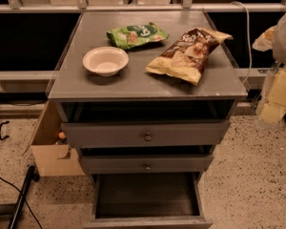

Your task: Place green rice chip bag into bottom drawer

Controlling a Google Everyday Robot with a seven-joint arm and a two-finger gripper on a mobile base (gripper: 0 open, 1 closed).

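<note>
Small crinkly bright-green rice chip bag [137,35] flat on grey cabinet top [86,87], far centre, just beyond white round bowl [105,60]. Larger brown-and-yellow chip bag [188,54] right of it. Grey wooden bottom drawer [148,194] pulled open, near. Pale gripper [275,97] at right edge, well apart from bag; grip state: cannot tell.

Glossy green rice chip bag [137,35], matt painted bottom drawer [148,197], end effector [275,95] far right

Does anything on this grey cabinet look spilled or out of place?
Nothing spilled. Only the bottom drawer stands wide open and empty; the green rice chip bag, bowl and brown chip bag lie tidily on top. The gripper hangs at the right edge.
</note>
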